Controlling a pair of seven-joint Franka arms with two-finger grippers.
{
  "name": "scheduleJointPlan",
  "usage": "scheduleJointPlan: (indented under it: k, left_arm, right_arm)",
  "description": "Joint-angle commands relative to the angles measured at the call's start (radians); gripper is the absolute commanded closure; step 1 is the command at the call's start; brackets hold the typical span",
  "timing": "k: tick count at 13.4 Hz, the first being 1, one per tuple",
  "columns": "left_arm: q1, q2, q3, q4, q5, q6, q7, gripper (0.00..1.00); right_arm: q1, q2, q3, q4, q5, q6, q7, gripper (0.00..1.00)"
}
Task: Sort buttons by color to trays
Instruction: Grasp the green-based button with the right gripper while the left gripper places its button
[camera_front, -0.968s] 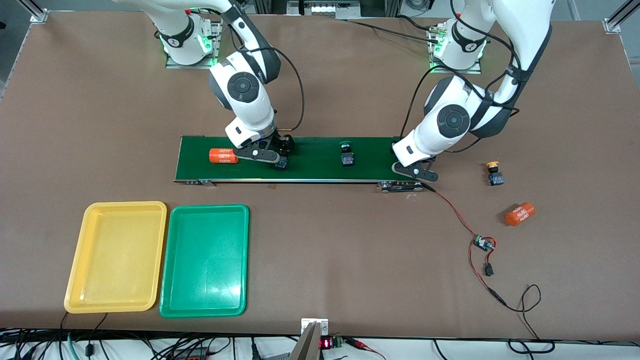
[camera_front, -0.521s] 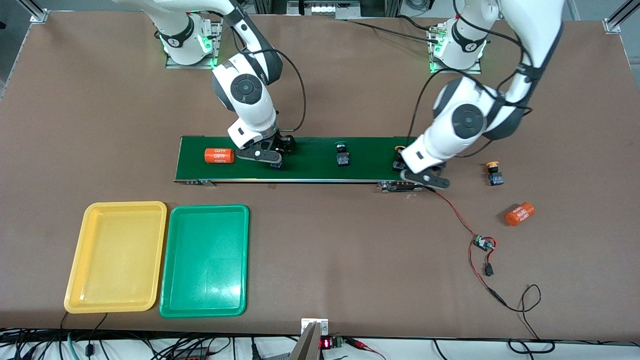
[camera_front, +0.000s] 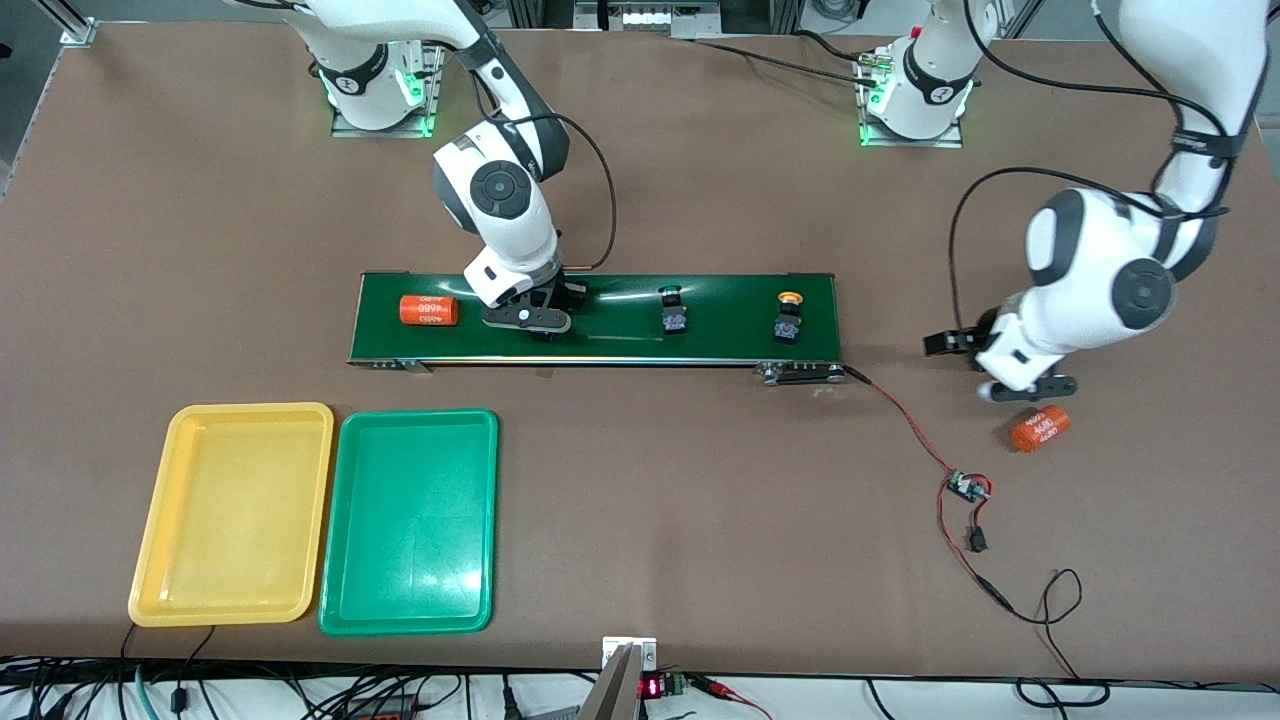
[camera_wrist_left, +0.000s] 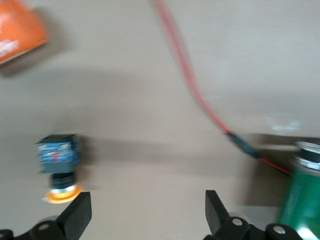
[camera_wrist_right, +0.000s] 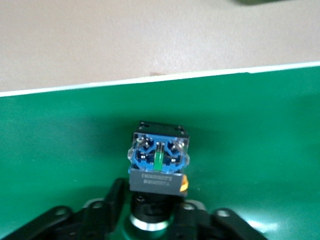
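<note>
Not yet gripped, the button (camera_wrist_right: 159, 162) sits under the right gripper (camera_wrist_right: 155, 212).

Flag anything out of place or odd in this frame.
Two orange 4680 cylinders mix with the buttons: one on the conveyor, one on the table beside the left gripper. A yellow button lies tipped over off the belt. Both trays hold nothing.

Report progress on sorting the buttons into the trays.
Done: nothing; the yellow plastic tray and green plastic tray hold no buttons. In hand: the right gripper is closing on a green-capped push-button on the dark-green conveyor belt. Left: all four buttons; the open left gripper hovers by a yellow-capped push-button.
</note>
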Motion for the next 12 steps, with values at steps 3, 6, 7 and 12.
scheduleJointPlan:
  k: [3, 6, 7, 12]
  left_arm:
    - [0.127, 0.029, 0.000, 0.000, 0.135, -0.010, 0.025, 0.00]
    - [0.138, 0.083, 0.000, 0.000, 0.145, 0.002, 0.026, 0.00]
    - [0.138, 0.092, 0.000, 0.000, 0.145, 0.004, 0.025, 0.00]
    - [0.138, 0.156, 0.002, 0.003, 0.198, 0.073, 0.026, 0.00]
  right_arm:
    - [-0.031, -0.044, -0.001, 0.124, 0.000, -0.203, -0.020, 1.00]
    - [-0.059, -0.049, -0.021, 0.241, -0.003, -0.300, -0.070, 1.00]
    - [-0.068, -0.058, -0.037, 0.258, -0.005, -0.325, -0.099, 1.00]
    - [-0.132, -0.016, -0.135, 0.413, -0.018, -0.420, -0.355, 1.00]
